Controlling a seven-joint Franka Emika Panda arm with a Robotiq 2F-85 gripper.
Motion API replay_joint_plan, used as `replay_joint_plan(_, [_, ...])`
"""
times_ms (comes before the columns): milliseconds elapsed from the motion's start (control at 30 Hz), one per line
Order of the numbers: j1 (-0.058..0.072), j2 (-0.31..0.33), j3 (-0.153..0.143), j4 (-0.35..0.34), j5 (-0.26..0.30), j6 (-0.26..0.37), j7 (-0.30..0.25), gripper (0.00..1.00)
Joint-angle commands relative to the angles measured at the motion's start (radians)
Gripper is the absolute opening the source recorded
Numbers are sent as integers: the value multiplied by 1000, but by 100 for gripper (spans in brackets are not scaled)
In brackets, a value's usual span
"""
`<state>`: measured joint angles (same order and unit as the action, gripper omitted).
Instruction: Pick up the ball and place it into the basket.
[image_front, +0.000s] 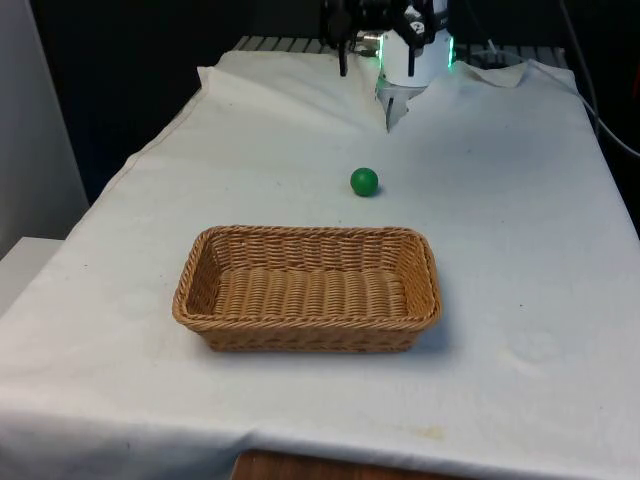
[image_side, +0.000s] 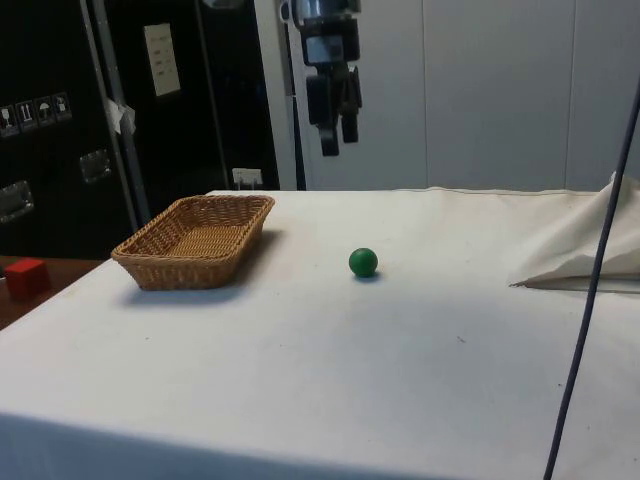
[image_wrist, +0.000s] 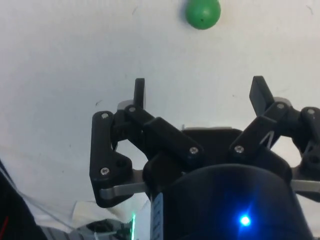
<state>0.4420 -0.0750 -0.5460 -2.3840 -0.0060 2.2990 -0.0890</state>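
Note:
A small green ball (image_front: 364, 181) lies on the white cloth, a short way behind the far rim of the woven wicker basket (image_front: 310, 335). The basket is rectangular, shallow and has nothing in it. My gripper (image_front: 345, 62) hangs high above the table, roughly above the ball. In the side view the gripper (image_side: 337, 140) is well above the cloth, up and slightly towards the basket (image_side: 180, 272) from the ball (image_side: 363, 262). The wrist view has the gripper (image_wrist: 200, 92) open with only bare cloth between its fingers (image_wrist: 139, 92), and the ball (image_wrist: 202, 12) lies ahead of them.
A raised fold of cloth (image_front: 395, 105) sits near the robot's base, also the hump of cloth (image_side: 580, 250) in the side view. A thin cable (image_side: 590, 280) crosses the side view near the camera. A red block (image_side: 27, 275) rests off the table beside the basket's end.

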Motion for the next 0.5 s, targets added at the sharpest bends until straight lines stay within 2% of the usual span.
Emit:
replay_joint_plan(0, [-1,2,-2,-13,6,25,-7,100])
replay_joint_plan(200, [-1,25,-11,-52,19,92,-25,100])
replay_joint_plan(233, [0,26,-10,-48,6,83,-14,100])
replay_joint_plan(333, [0,50,-18,-70,38,135,-46,100])
replay_joint_plan(467, [1,78,-16,-79,62,172,-63,100])
